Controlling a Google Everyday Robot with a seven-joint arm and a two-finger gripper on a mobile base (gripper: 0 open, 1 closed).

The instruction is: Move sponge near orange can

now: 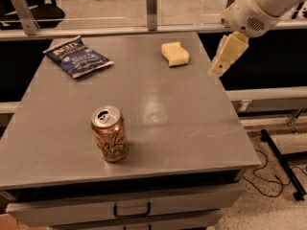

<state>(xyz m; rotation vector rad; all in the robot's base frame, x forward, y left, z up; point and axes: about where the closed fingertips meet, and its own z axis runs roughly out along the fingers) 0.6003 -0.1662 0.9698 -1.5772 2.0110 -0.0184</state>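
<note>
The pale yellow sponge lies on the grey table near its far right corner. The orange can stands upright at the front left of the table, its silver top showing. My gripper hangs in the air at the table's right edge, just right of the sponge and a little nearer than it, not touching it. It holds nothing.
A dark blue chip bag lies at the far left of the table. A rail with posts runs behind the table. Drawers sit under the front edge. Cables and a stand base are on the floor at right.
</note>
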